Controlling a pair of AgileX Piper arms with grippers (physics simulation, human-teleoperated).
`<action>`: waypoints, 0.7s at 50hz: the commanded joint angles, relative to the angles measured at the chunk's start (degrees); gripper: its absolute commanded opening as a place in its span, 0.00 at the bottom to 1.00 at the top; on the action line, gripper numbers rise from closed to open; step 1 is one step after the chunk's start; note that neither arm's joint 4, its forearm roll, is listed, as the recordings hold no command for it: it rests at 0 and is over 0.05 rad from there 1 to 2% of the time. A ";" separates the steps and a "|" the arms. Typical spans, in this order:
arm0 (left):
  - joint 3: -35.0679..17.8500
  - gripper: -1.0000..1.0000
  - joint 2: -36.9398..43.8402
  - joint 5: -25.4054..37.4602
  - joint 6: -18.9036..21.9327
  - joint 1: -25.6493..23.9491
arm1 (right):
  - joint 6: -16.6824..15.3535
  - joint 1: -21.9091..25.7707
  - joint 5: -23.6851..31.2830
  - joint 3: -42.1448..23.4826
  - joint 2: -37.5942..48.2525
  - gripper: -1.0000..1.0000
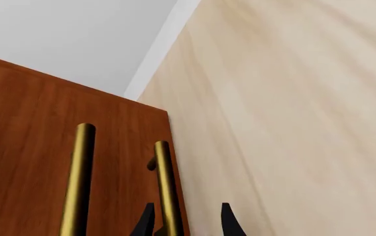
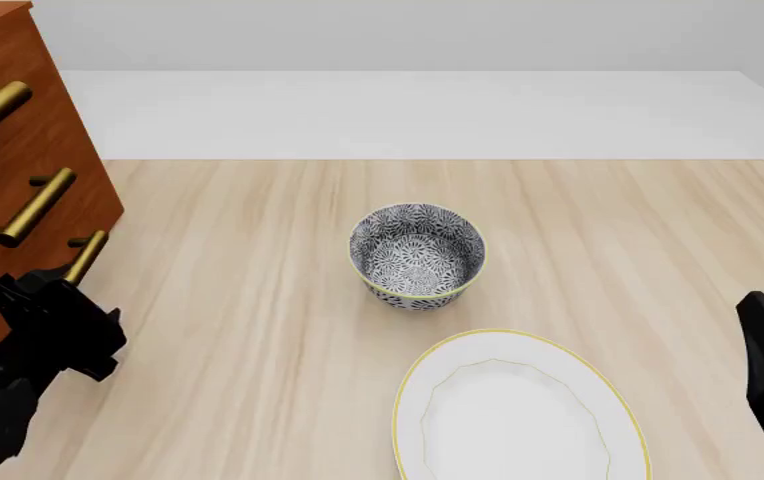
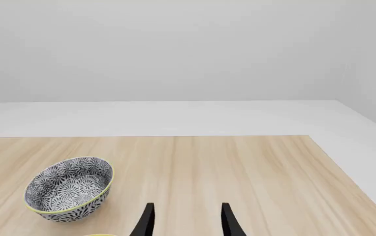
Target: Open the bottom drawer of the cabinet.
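The reddish-brown cabinet (image 2: 35,100) stands at the table's left edge, with three brass bar handles on its front. The bottom drawer (image 2: 29,268) is the lowest one, and its front looks flush with the rest. Its brass handle (image 2: 85,255) also shows in the left wrist view (image 1: 166,182), running between the fingers of my left gripper (image 1: 186,223). That gripper is open and straddles the bar, with one fingertip (image 1: 146,221) close against it. My right gripper (image 3: 186,221) is open and empty, low at the right edge in the front view (image 2: 762,335).
A black-and-white patterned bowl (image 2: 417,255) sits mid-table and also shows in the right wrist view (image 3: 70,189). A white plate with a yellow rim (image 2: 416,380) lies in front of it. The middle drawer's handle (image 1: 79,177) runs beside the bottom one.
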 commanded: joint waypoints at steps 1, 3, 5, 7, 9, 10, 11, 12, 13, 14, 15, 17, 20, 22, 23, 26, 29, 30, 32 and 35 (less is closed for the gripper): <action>-0.97 1.00 1.43 0.00 0.25 0.91 | 0.01 0.00 0.00 0.00 0.00 1.00; -1.32 1.00 1.98 0.00 0.46 0.95 | -0.01 0.01 0.00 0.00 0.00 1.00; -1.42 1.00 2.23 0.00 0.43 1.13 | 0.00 0.00 0.01 0.00 -0.02 1.00; -1.47 1.00 2.37 0.00 0.60 1.36 | 0.00 0.00 0.00 0.00 -0.01 1.00; -1.54 1.00 2.48 0.00 0.60 1.56 | 0.00 0.00 0.01 0.00 -0.01 1.00; -1.62 1.00 2.65 0.00 0.66 1.64 | 0.00 0.01 0.01 0.00 -0.01 1.00; -1.59 1.00 2.67 0.00 0.61 1.79 | 0.00 0.01 0.01 0.00 -0.01 1.00; -1.58 1.00 2.69 0.00 0.62 1.85 | -0.01 0.02 0.00 0.00 0.00 1.00; -1.73 1.00 2.90 0.00 0.67 1.91 | 0.00 0.01 0.00 0.00 0.00 1.00; -1.85 1.00 3.08 0.00 0.69 2.09 | 0.00 0.01 0.00 0.00 -0.01 1.00; -1.81 1.00 3.03 0.00 0.75 2.21 | 0.00 0.00 -0.02 0.00 0.03 1.00; -2.01 1.00 3.42 0.00 0.71 2.31 | 0.00 0.01 0.00 0.00 -0.01 1.00; -1.87 1.00 3.42 0.00 0.81 2.48 | 0.01 0.00 -0.01 0.00 0.01 1.00; -1.85 1.00 3.49 0.00 0.82 2.61 | 0.00 0.00 0.01 0.00 -0.02 1.00; -1.88 1.00 3.54 0.00 0.87 2.73 | 0.00 0.02 0.00 0.00 0.00 1.00; -2.25 1.00 4.03 0.00 0.98 2.88 | 0.00 0.01 -0.01 0.00 0.01 1.00; -2.24 1.00 4.08 0.00 1.05 3.05 | 0.00 0.00 0.00 0.00 0.00 1.00; -2.22 1.00 4.06 0.00 1.00 3.08 | 0.00 0.00 0.01 0.00 -0.01 1.00; -2.27 1.00 4.13 0.00 1.07 3.23 | 0.00 0.00 0.00 0.00 0.00 1.00; -2.28 1.00 4.06 0.00 1.20 3.53 | 0.00 0.00 0.01 0.00 -0.02 1.00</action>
